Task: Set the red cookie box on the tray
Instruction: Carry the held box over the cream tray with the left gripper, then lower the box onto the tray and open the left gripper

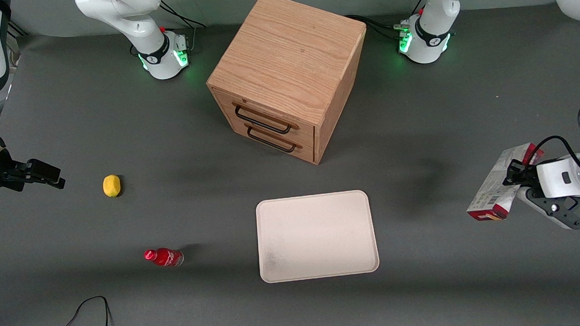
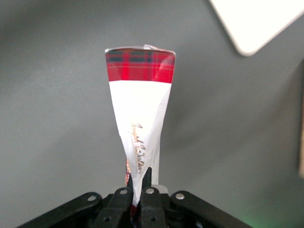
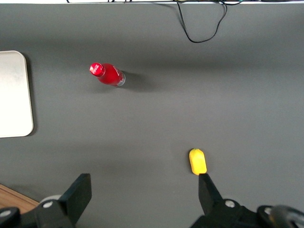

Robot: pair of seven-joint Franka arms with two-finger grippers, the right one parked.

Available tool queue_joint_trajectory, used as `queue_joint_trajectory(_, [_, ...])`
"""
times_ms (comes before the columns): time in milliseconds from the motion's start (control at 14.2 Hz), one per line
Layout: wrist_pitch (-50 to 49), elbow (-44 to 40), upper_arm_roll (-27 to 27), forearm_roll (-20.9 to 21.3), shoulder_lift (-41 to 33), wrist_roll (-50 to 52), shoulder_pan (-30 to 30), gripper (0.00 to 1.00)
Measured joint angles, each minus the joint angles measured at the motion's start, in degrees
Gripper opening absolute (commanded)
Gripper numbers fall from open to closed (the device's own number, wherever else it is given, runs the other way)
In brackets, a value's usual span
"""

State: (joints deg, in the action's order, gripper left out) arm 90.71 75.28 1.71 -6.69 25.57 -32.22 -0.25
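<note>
My left gripper (image 1: pixel 516 170) hangs above the table toward the working arm's end, shut on the red cookie box (image 1: pixel 497 184). The box is lifted off the table and tilted, its pale side facing up and a red end pointing down. In the left wrist view the box (image 2: pixel 139 118) sticks straight out from the gripper (image 2: pixel 138 183), white with a red tartan end, pinched thin between the two fingers. The tray (image 1: pixel 315 235), flat and pale cream, lies empty in front of the wooden drawer cabinet, well away from the box; one corner of the tray (image 2: pixel 256 21) shows in the wrist view.
A wooden cabinet (image 1: pixel 287 76) with two black-handled drawers stands mid-table, farther from the front camera than the tray. Toward the parked arm's end lie a small red bottle (image 1: pixel 164 257) and a yellow lemon-like object (image 1: pixel 111 185). A black cable (image 1: pixel 90 314) loops near the front edge.
</note>
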Motion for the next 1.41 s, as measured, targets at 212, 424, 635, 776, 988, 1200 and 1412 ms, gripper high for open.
queue_joint_trajectory(212, [-0.8,-3.4,-4.0,-0.1,0.1,21.7,-4.6,0.00])
queue_joint_trajectory(424, [3.6,-4.0,-6.8,-0.1,2.3,40.1,-10.1,0.00])
queue_joint_trajectory(635, [11.0,-4.5,-7.0,0.5,7.6,50.8,-14.5,0.00])
queue_joint_trajectory(776, [17.0,-4.7,-7.0,2.8,12.4,56.3,-16.6,0.00])
queue_joint_trajectory(988, [25.1,-5.0,-7.0,4.7,18.8,60.3,-18.7,0.00])
queue_joint_trajectory(1200, [28.2,-5.5,-7.0,6.0,23.0,61.2,-19.0,0.00])
queue_joint_trajectory(1412, [28.4,-5.8,-7.0,6.0,24.3,61.9,-19.3,0.14])
